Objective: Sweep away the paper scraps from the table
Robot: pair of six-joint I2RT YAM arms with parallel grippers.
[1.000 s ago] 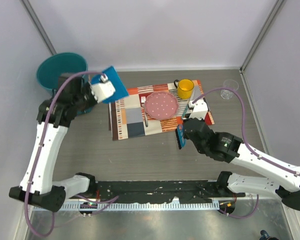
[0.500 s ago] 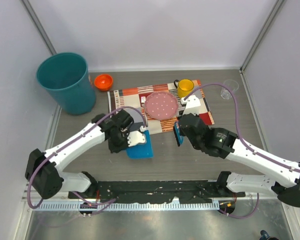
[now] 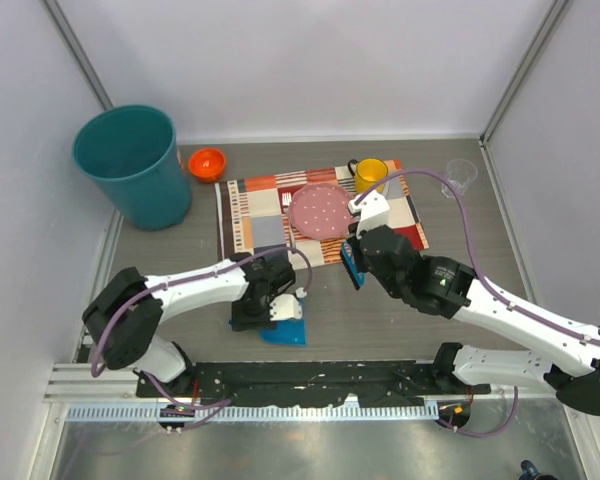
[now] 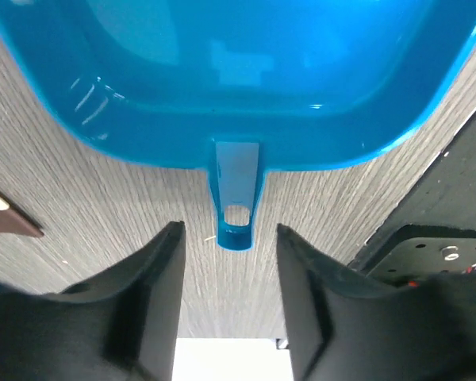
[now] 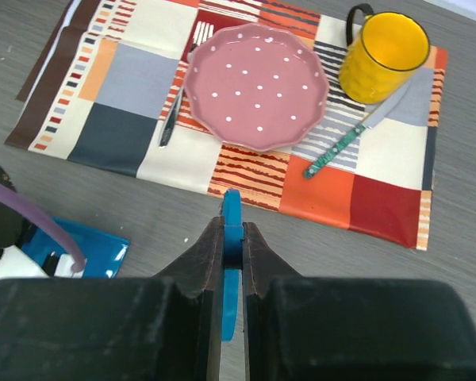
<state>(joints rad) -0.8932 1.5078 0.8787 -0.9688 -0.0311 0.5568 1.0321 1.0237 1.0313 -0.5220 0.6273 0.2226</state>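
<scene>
Grey table [image 3: 350, 325] held a dustpan [image 4: 246, 79] we judged light, stiff; left gripper [image 4: 228, 234] gaped astride its handle [image 4: 236, 186], right gripper [image 5: 232, 230] clamped a brush [image 5: 232, 206].

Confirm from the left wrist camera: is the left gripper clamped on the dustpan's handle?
No, the left gripper is open, its fingers standing clear on either side of the blue dustpan handle.
</scene>
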